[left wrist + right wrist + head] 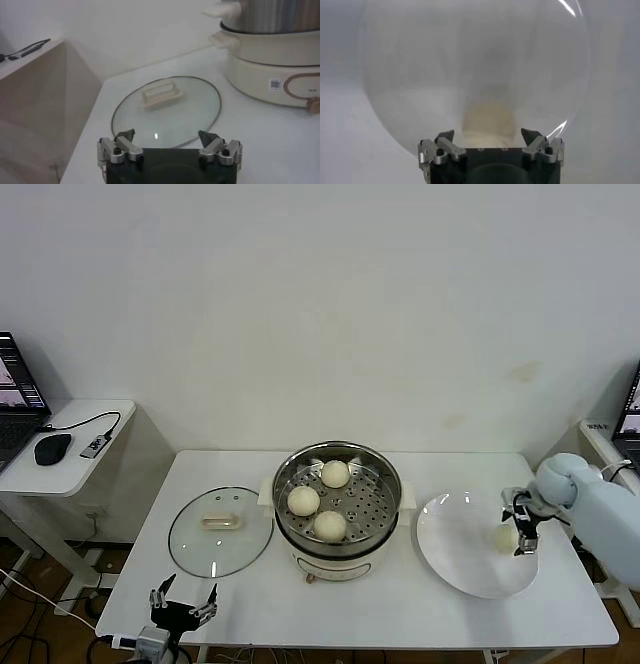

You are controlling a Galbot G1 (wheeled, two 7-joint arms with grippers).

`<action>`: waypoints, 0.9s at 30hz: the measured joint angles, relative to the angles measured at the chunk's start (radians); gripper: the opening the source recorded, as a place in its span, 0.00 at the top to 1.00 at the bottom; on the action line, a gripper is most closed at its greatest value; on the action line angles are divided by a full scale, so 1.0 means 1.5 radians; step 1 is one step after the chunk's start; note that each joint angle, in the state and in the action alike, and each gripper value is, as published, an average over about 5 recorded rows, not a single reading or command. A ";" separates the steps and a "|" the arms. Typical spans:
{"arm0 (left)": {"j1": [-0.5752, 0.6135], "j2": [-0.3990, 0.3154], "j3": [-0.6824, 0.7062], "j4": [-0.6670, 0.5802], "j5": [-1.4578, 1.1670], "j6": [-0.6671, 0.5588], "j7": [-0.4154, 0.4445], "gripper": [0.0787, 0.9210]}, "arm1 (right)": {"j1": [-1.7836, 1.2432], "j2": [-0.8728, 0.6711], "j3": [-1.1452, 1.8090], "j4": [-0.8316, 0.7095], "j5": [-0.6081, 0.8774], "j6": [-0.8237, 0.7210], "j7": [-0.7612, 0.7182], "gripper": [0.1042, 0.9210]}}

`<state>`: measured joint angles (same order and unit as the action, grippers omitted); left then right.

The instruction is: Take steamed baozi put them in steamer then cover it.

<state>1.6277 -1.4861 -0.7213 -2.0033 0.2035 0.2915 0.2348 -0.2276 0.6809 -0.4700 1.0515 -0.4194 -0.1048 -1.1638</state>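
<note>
The last steamed baozi (pixel 505 536) lies at three o'clock on the plate (pixel 460 569), between the right pincer's (pixel 520 535) open fingers, not yet gripped. Three sit in the steamer (pixel 337 502). Next: close, lift, carry over. The left pincer (pixel 183 602) waits open by the cover (pixel 220 530).

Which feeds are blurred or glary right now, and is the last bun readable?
Head view: sharp, last baozi clear on the plate at the right pincer. Right wrist view: bun a soft blur, rim glare. Left wrist view: mildly soft, cover readable.
</note>
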 measured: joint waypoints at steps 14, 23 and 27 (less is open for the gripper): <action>-0.003 -0.001 0.001 0.006 0.002 0.000 0.002 0.12 | -0.009 0.007 0.003 -0.012 -0.002 -0.011 0.019 0.12; -0.009 -0.003 0.006 0.011 0.002 0.000 0.002 0.12 | -0.009 0.000 0.003 -0.009 0.011 -0.020 0.022 0.26; -0.012 -0.002 0.010 0.013 0.003 -0.001 0.002 0.12 | -0.008 -0.007 0.002 -0.001 0.020 -0.028 0.022 0.34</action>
<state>1.6090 -1.4895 -0.7068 -1.9840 0.2076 0.2907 0.2384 -0.2397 0.6704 -0.4666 1.0502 -0.3890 -0.1462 -1.1315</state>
